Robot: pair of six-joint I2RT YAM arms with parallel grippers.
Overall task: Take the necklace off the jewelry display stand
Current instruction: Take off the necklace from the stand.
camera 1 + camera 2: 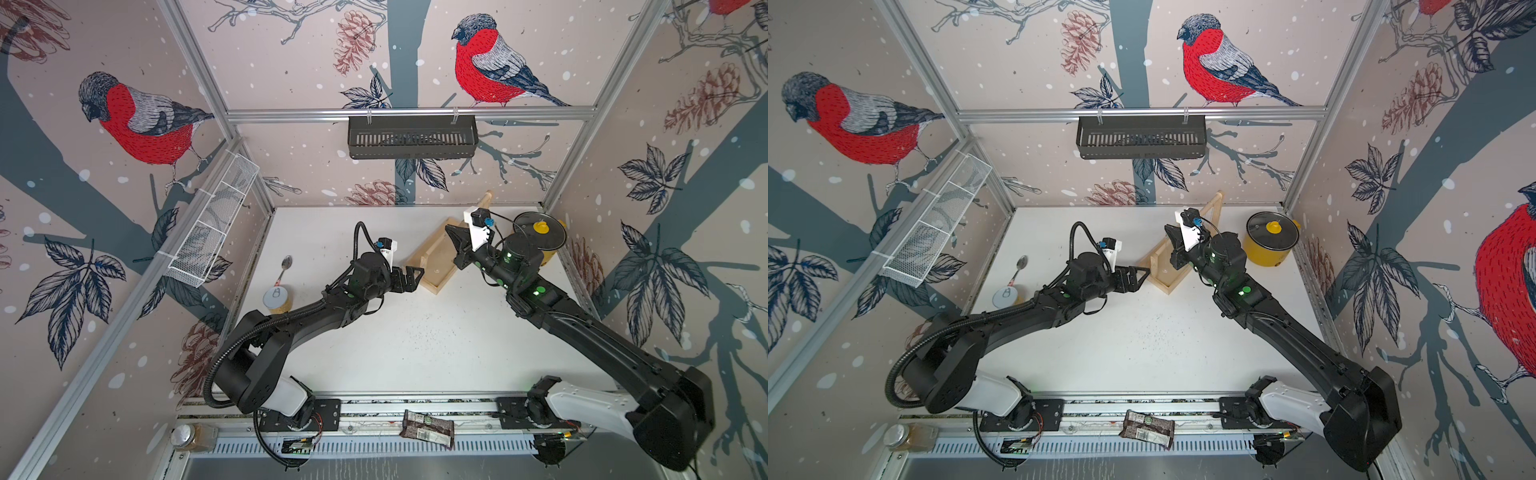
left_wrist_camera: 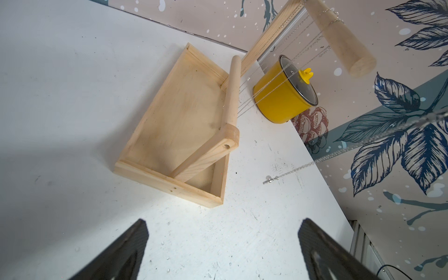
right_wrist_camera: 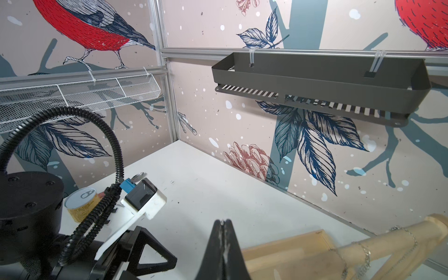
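We count two arms. The left tool (image 1: 414,278) stands wide open close to a corner of the tray, holding nothing. The right tool (image 3: 222,225) is closed tight above the stand; we cannot tell whether a chain is pinched in it. The one jewelry display stand (image 1: 434,266) sits on the tabletop (image 1: 415,345) toward the back right. The necklace (image 2: 295,169) is thin silver chain draped over the upper crossbar (image 2: 339,41); we cannot count its strands apart. One yellow pot (image 1: 1266,253) stands near the stand. One can (image 1: 276,297) and one spoon (image 1: 286,266) lie at the left. We see two wall baskets, one white mesh basket (image 1: 212,224) and one dark basket (image 1: 411,137). One jar (image 1: 191,436) and one packet (image 1: 428,428) rest on the front rail.
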